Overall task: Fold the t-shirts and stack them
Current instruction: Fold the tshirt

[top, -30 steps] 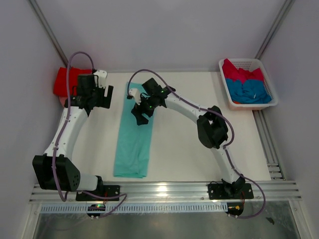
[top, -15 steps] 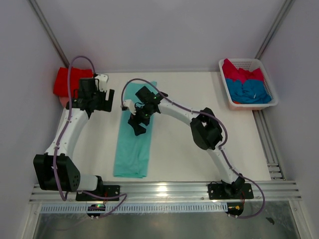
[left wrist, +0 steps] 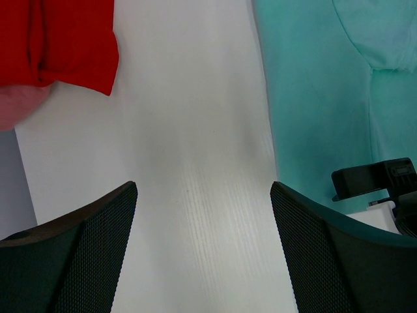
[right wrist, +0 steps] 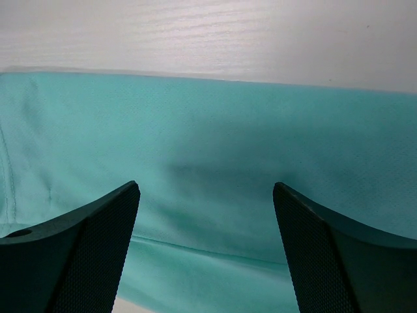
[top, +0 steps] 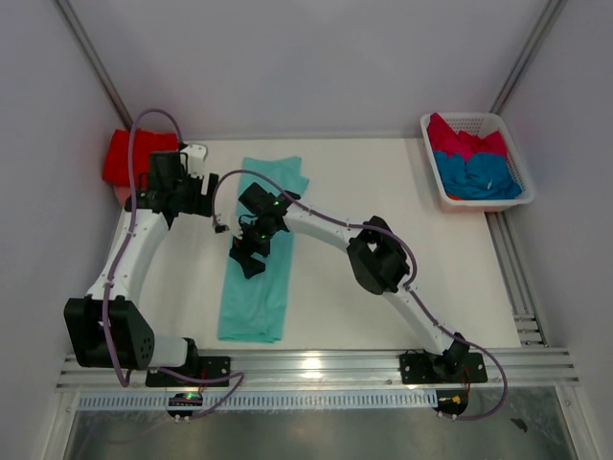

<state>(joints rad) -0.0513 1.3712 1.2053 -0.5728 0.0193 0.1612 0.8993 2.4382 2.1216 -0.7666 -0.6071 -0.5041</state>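
Note:
A mint-teal t-shirt (top: 257,278) lies as a long narrow strip on the white table, running from far to near. My right gripper (top: 245,261) hangs open over the strip's middle, and its wrist view shows mostly teal cloth (right wrist: 208,143) below the wide-apart jaws (right wrist: 205,189). The left gripper (top: 206,190) is open over bare table just left of the strip's far end (left wrist: 313,98), nothing between its fingers (left wrist: 202,189). A folded red t-shirt (top: 129,155) (left wrist: 65,39) rests at the far left edge. A crimson-pink t-shirt (top: 465,139) and a blue one (top: 484,174) sit bunched in the basket.
The white slatted basket (top: 441,192) stands at the far right corner. Something pink (left wrist: 16,107) peeks from under the red shirt. A metal rail (top: 316,369) runs along the near edge, and grey walls close in both sides.
My right gripper has travelled nearer and left along the teal strip, uncovering its far end. The left gripper has barely shifted. Both stay open.

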